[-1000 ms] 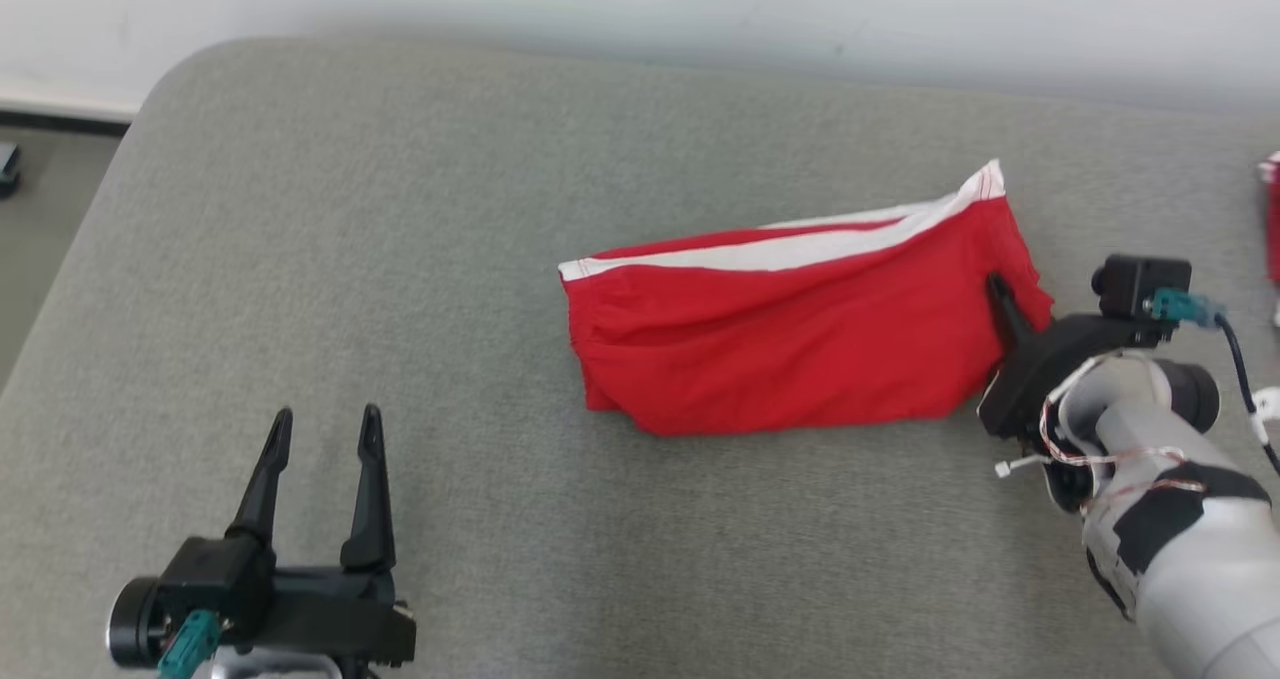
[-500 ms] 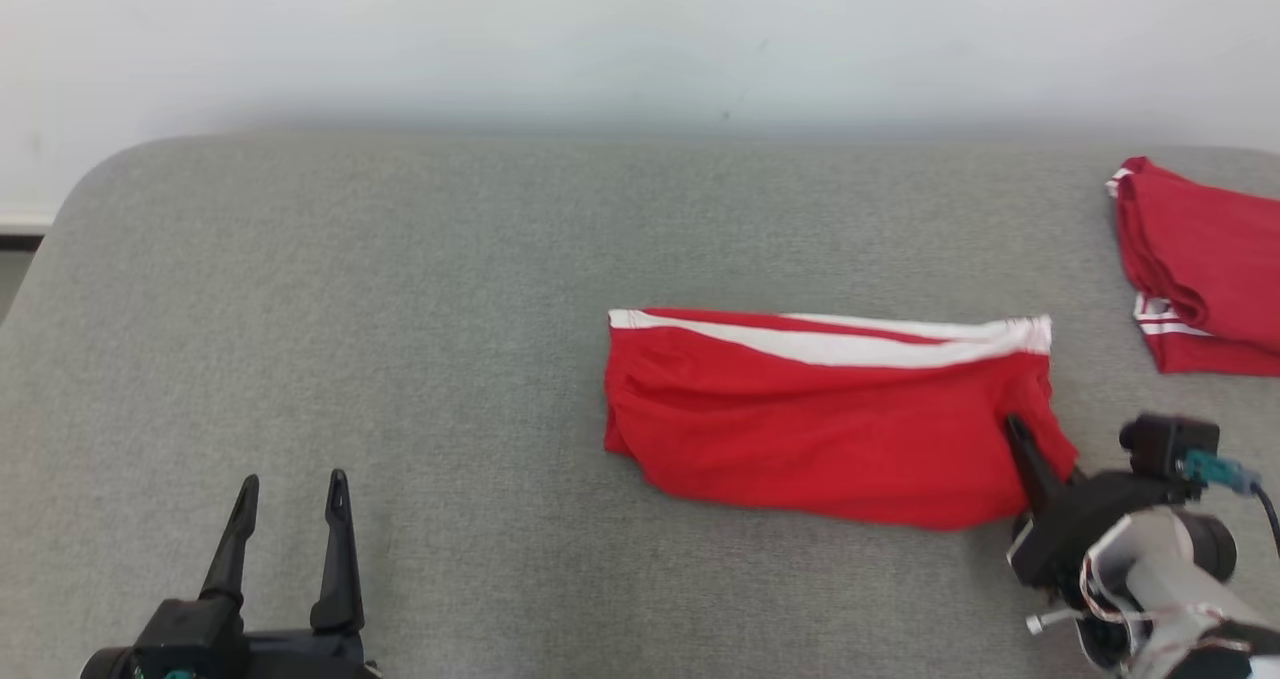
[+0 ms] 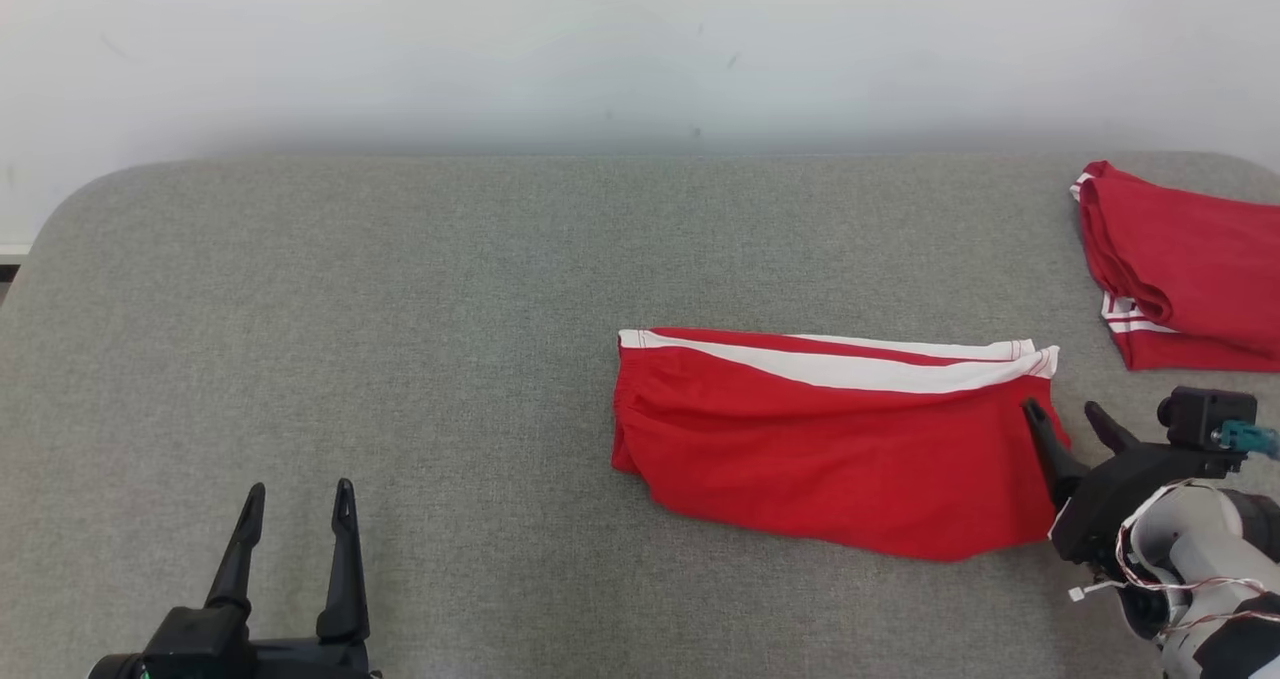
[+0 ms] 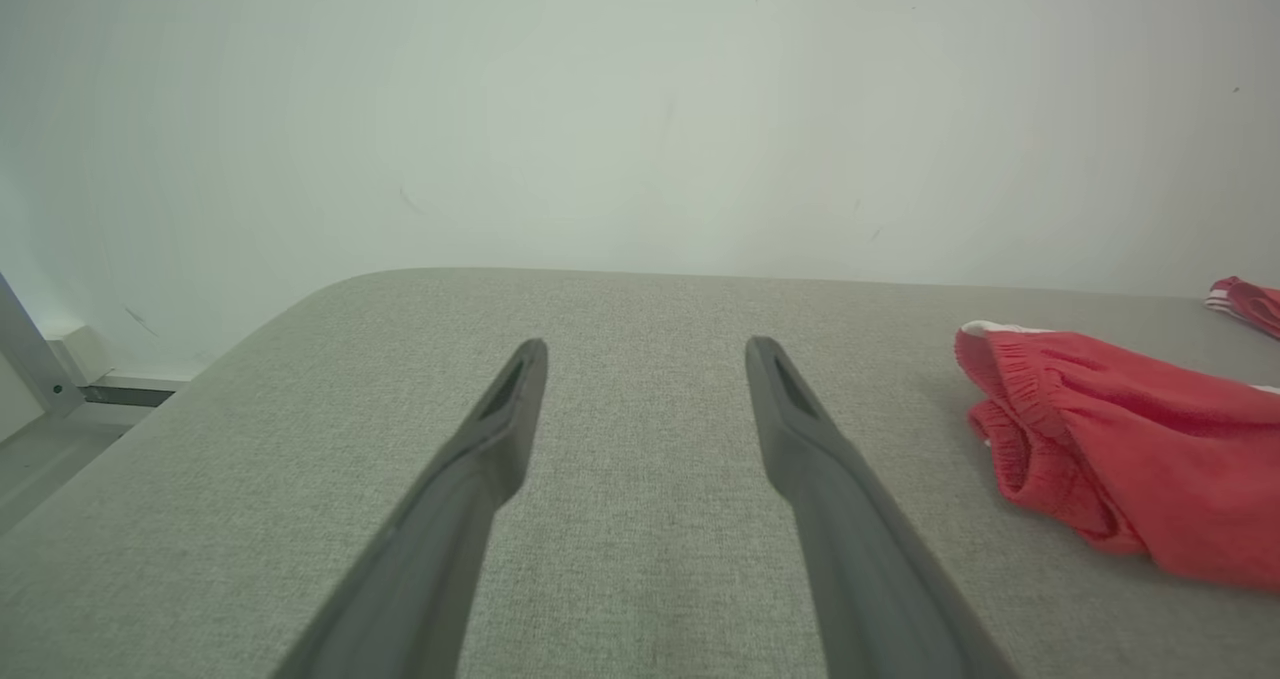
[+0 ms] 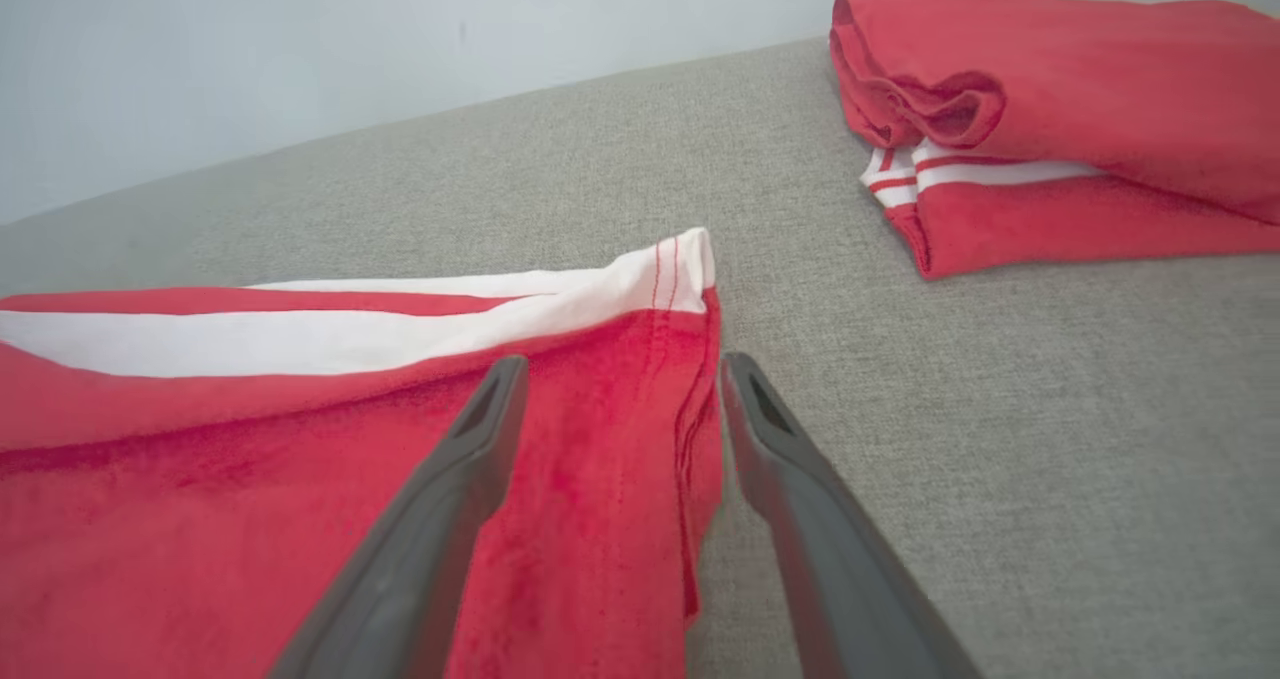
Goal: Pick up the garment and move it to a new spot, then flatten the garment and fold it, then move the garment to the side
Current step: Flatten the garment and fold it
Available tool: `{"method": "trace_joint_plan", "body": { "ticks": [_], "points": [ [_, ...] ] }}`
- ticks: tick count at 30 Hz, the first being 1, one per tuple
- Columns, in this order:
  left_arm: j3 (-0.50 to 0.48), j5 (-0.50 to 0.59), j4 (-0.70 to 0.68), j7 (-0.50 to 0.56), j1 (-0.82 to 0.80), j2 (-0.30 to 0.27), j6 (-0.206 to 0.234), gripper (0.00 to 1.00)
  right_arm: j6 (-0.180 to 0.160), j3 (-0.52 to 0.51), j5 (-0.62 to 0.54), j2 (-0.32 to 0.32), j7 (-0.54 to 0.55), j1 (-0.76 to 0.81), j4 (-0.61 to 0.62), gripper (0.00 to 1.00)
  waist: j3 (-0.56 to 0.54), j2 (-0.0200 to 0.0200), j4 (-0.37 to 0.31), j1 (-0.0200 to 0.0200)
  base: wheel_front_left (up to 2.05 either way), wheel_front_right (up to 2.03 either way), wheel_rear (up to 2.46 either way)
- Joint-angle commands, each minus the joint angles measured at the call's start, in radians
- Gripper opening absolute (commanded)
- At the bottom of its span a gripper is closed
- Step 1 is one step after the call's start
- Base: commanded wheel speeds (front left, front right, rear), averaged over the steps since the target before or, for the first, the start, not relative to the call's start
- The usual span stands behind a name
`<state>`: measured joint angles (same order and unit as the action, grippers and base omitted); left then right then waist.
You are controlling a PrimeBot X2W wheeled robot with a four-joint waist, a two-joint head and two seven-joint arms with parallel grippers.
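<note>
Right claw (image 3: pixel 1060 408) parted astride red garment (image 3: pixel 830 449) edge, perhaps touching, forearm (image 3: pixel 1195 534) low, left claw (image 3: pixel 301 487) parted, empty

garment (image 3: pixel 830 459): red, white stripe | folded pile (image 3: pixel 1190 259): red, white stripes | surface (image 3: pixel 400 309): grey

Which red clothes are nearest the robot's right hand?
The flat red garment with the white stripe; the right hand straddles its edge. The folded red pile lies farther off.

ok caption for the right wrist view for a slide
Open right gripper poised over the folded red garment's edge, a second folded red garment beyond.
</note>
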<state>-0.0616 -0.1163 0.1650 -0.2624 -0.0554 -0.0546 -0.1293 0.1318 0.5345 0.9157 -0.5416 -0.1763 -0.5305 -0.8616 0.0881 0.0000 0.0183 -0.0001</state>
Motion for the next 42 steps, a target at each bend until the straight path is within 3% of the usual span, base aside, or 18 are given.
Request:
{"method": "trace_joint_plan", "body": {
  "ticks": [1,11,12,13,14,17,23,29,42],
  "points": [
    [0.004,0.001,-0.004,-0.003,0.009,0.001,-0.002,1.00,-0.003,-0.003,-0.025,0.004,0.022,-0.023,-0.033,1.00,0.005,0.0000,0.005,0.0001,0.00,0.00,0.00],
    [0.019,0.007,-0.005,-0.003,-0.015,0.000,-0.001,1.00,-0.003,-0.008,-0.066,0.055,0.104,-0.058,-0.194,1.00,0.033,0.0000,0.036,0.0001,0.00,0.00,0.00],
    [0.017,0.007,-0.006,-0.003,-0.015,0.000,-0.001,1.00,-0.003,-0.006,-0.062,0.065,0.111,-0.055,-0.198,0.47,0.034,0.0000,0.036,0.0001,0.00,0.00,0.00],
    [0.016,0.007,-0.006,-0.003,-0.014,0.000,-0.001,1.00,-0.003,-0.006,-0.057,0.071,0.112,-0.055,-0.200,0.10,0.035,0.0000,0.035,0.0001,0.00,0.00,0.00],
    [0.014,0.008,-0.006,-0.003,-0.012,0.000,-0.001,1.00,-0.003,-0.006,-0.056,0.076,0.115,-0.056,-0.202,0.00,0.035,0.0000,0.035,0.0001,0.00,0.00,0.00],
    [0.010,0.008,0.000,-0.003,-0.009,0.000,-0.001,1.00,-0.003,-0.006,-0.045,0.072,0.121,-0.061,-0.209,0.00,0.029,0.0000,0.033,0.0001,0.00,0.00,0.00],
    [0.014,0.006,0.004,-0.003,-0.005,0.002,-0.001,1.00,-0.003,0.025,-0.114,-0.011,0.063,-0.104,-0.233,0.00,0.011,0.0000,0.033,0.0001,0.00,0.00,0.00],
    [0.007,0.002,0.004,-0.003,0.016,0.003,-0.001,1.00,-0.003,0.035,-0.135,-0.035,0.043,-0.127,-0.241,0.00,-0.008,0.0000,0.022,0.0001,0.00,0.00,0.00],
    [0.009,-0.008,0.010,-0.003,0.033,0.004,-0.001,1.00,-0.003,0.054,-0.064,0.045,0.041,-0.129,-0.049,0.00,-0.035,0.0000,-0.012,0.0001,0.00,0.00,0.00]
  ]
}}
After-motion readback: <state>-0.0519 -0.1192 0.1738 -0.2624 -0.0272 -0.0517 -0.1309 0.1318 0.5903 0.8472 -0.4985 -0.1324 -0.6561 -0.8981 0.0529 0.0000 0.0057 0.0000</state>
